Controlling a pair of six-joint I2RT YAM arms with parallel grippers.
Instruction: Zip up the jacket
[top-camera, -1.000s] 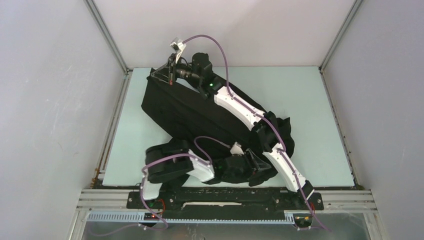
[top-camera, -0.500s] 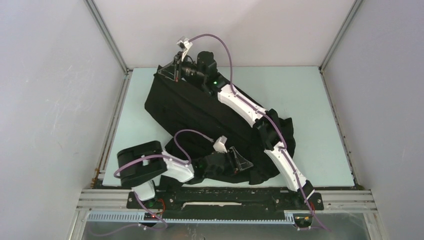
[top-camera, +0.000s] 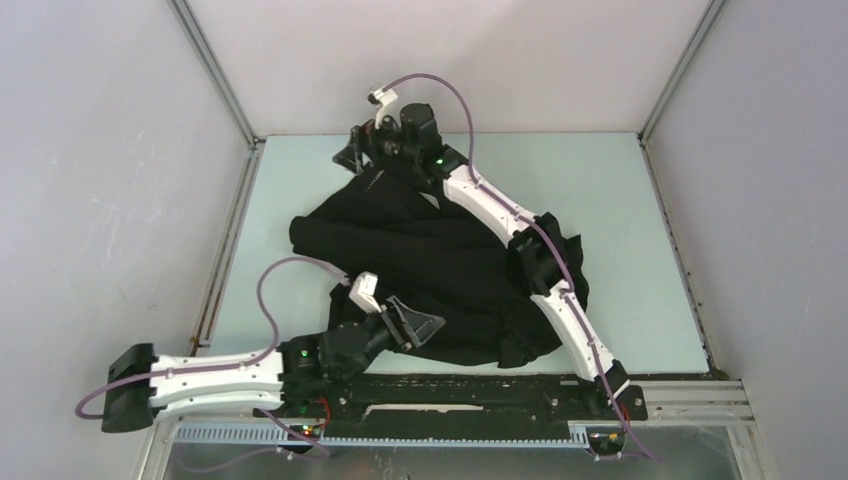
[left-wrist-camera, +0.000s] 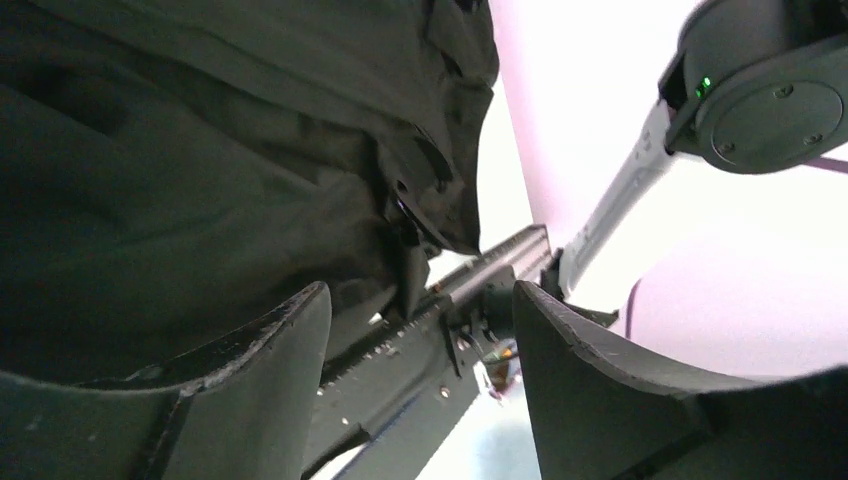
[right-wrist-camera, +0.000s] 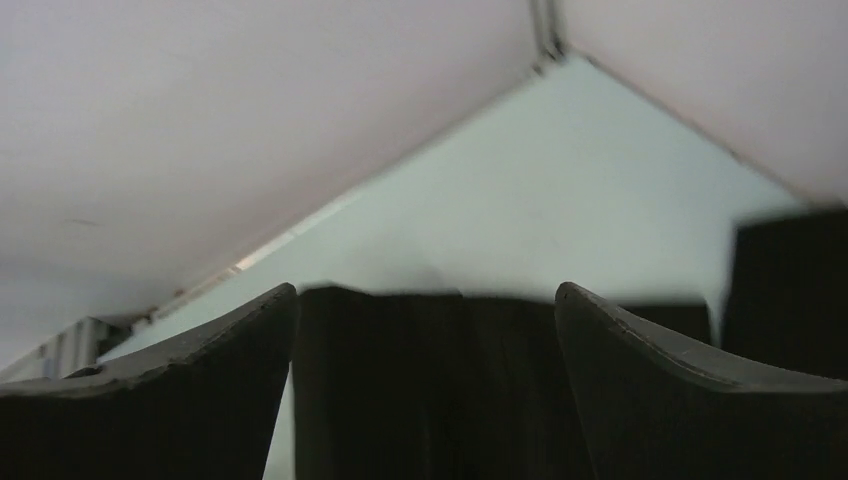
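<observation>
Pale lettering (top-camera: 374, 184) on the jacket (top-camera: 420, 260) seems too small to read.

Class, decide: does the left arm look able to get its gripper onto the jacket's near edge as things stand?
Probably yes. The left gripper stands open at the near edge of the jacket, nothing between them; the right arm lies across the cloth farther back, out of the way.

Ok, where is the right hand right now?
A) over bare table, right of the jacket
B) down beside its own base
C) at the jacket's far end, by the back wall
C: the top view shows the right hand at the far end of the jacket, away from the bases.
</observation>
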